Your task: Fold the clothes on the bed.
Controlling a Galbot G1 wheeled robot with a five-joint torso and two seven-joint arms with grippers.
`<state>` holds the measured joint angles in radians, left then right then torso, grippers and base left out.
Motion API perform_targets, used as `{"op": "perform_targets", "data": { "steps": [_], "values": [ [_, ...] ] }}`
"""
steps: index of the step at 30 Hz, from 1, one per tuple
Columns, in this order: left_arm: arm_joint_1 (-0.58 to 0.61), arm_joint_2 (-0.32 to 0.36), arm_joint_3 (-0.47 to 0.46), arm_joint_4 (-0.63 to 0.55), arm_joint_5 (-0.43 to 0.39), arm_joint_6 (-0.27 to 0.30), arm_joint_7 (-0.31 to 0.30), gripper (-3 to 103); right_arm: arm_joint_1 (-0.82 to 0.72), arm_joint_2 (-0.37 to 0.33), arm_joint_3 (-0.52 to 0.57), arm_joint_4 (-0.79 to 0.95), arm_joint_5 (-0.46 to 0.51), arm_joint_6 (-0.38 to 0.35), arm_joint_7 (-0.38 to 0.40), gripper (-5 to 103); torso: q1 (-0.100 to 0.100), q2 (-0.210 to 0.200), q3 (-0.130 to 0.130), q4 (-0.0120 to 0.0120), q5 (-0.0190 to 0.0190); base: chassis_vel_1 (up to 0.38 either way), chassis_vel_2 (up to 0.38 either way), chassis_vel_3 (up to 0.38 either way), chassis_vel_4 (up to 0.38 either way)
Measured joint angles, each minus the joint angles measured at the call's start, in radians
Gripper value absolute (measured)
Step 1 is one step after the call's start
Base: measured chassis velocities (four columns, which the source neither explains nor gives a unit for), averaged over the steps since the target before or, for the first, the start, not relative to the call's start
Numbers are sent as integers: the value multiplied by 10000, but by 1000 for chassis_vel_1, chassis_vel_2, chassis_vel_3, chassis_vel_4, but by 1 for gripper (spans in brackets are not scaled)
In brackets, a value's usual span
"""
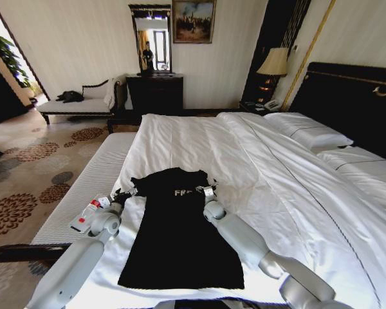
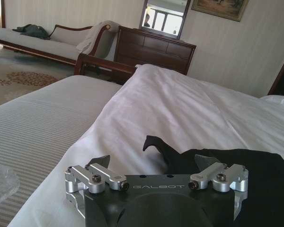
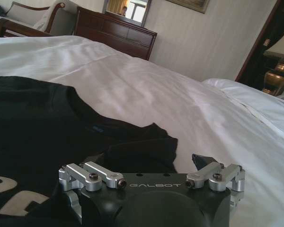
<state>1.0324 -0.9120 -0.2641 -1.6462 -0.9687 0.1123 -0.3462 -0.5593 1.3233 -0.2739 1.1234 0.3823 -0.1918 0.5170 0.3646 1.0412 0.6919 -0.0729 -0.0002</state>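
Left arm: grey-white, reaches from the lower left of the head view up toward the centre, forearm low over the bed edge.
Left gripper [image 1: 124, 195]: sits at the left shoulder of the shirt, at the sleeve; wrist nearly level with the duvet.
Left jaws: in the left wrist view the dark finger tips [image 2: 100, 161] stand apart with white duvet between them and the black sleeve edge just ahead; they are spread, not pinching cloth.
Right arm: grey-white, runs from the lower right corner of the head view diagonally up to the centre.
Right gripper [image 1: 208, 192]: rests at the right shoulder of the shirt, beside the lettering.
Right jaws: in the right wrist view one finger tip lies over black fabric, the other [image 3: 202, 161] over white duvet past the sleeve edge; they are spread, not pinching cloth.
Black short-sleeved soft T-shirt with white lettering [image 1: 180, 225]: lies flat, chest up, in the lower centre of the head view, collar toward the far end, hem toward the robot, between the two grippers at its shoulders.
Large bed with white duvet and dark headboard [image 1: 270, 174]: fills the centre and right; shirt lies on its left half.
White pillows [image 1: 309, 132]: right of the frame, against the headboard, well apart from the shirt.
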Motion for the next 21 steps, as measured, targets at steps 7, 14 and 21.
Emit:
{"op": "perform_targets", "data": {
  "steps": [7,14,21],
  "values": [
    [96,77,-56,-82,-12,-13,15,100,195,681,214,-1139,-835,537,-118,100,0,0,1,-1,1,0,0,0,0],
    [114,-12,-113,-67,36,-57,25,100,-179,-161,316,865,26,246,336,100,-1,1,0,-3,1,0,0,0,0],
    [18,-104,76,209,-138,-92,195,100,-859,-1718,895,3008,1030,-217,742,100,-1,2,0,0,3,0,0,0,0]
  ]
}}
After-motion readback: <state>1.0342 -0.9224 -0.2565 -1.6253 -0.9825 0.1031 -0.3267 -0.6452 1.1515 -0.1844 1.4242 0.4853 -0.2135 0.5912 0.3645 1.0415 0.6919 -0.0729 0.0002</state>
